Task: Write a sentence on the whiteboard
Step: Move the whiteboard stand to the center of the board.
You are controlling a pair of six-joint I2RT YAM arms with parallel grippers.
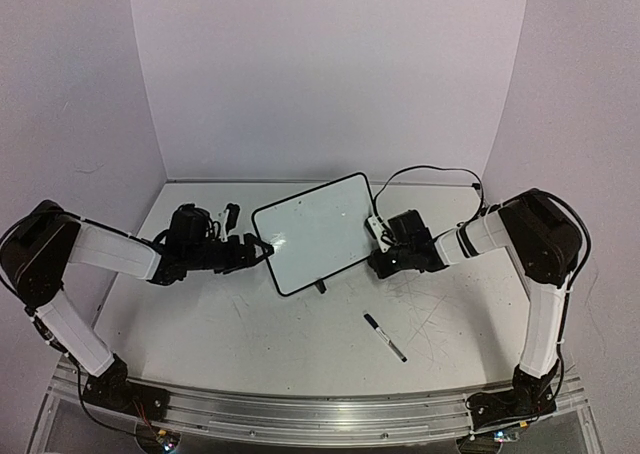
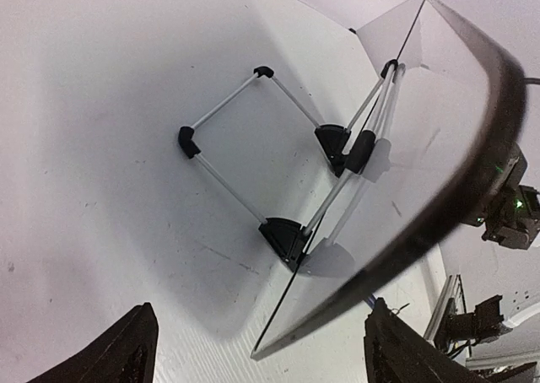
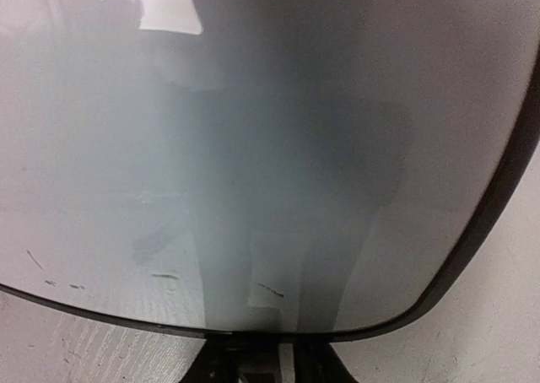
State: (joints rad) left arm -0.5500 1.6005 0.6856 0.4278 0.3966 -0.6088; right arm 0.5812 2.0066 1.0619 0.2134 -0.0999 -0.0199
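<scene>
Whiteboard (image 1: 315,234): glossy white rectangle with a thin black frame and rounded corners, propped tilted on its wire stand (image 2: 253,138) mid-table (image 1: 250,334), between my two claws. Left gripper (image 1: 262,251): jaws gaping wide and holding nothing. Right gripper (image 3: 266,362): mostly cut off, but I read its dark fingers as pinched on the board's rim.

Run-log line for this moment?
whiteboard standing, blank | marker lying free | left pincer open at left edge | right pincer at right edge, grip unclear
</scene>
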